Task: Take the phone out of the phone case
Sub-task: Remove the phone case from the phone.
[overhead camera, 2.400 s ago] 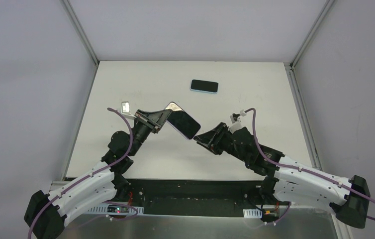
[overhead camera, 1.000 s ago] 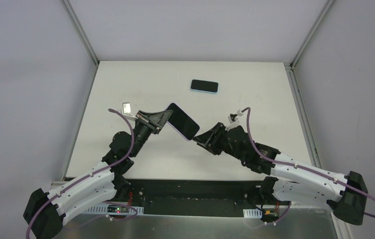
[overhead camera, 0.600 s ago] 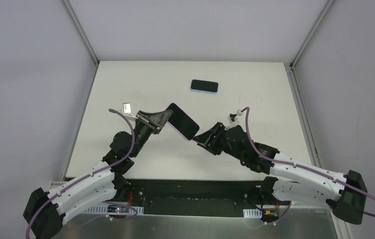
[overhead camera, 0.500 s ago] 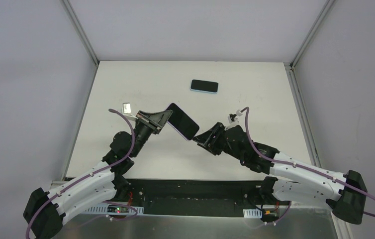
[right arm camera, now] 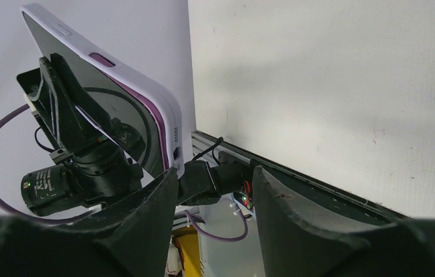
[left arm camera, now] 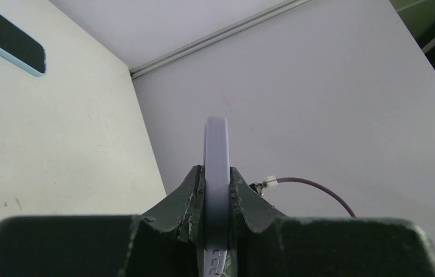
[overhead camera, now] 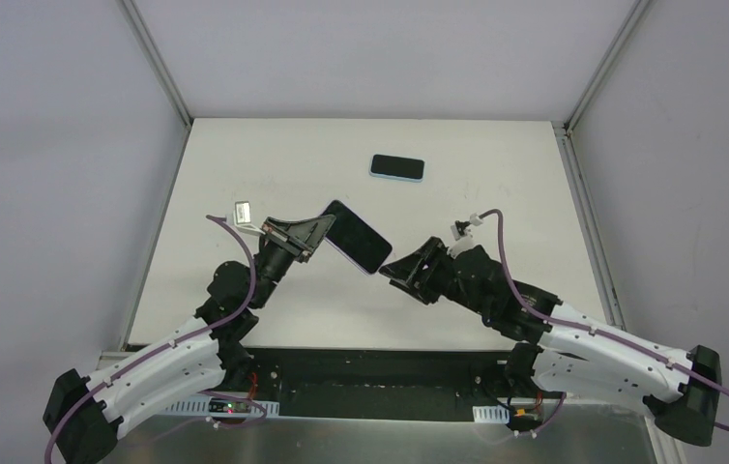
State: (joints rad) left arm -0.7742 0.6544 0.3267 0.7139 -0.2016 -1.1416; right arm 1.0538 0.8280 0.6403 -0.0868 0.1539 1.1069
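Note:
A phone in a lilac case (overhead camera: 356, 239) is held in the air above the table, screen up and tilted. My left gripper (overhead camera: 323, 226) is shut on its left end. In the left wrist view the case's lilac edge (left arm camera: 216, 150) stands pinched between the fingers of my left gripper (left arm camera: 216, 176). My right gripper (overhead camera: 390, 268) is open, just off the phone's lower right corner. In the right wrist view the cased phone (right arm camera: 117, 109) is at the upper left. Its corner lies by the left finger (right arm camera: 146, 225) of my right gripper (right arm camera: 214, 176), outside the gap.
A second phone in a light blue case (overhead camera: 397, 167) lies flat on the white table (overhead camera: 496, 184) at the back; it also shows in the left wrist view (left arm camera: 7, 37). A small metallic camera sits on my left arm.
My right gripper has opened wider by the phone's corner. The left arm shifted slightly; the phone stays held in about the same place.

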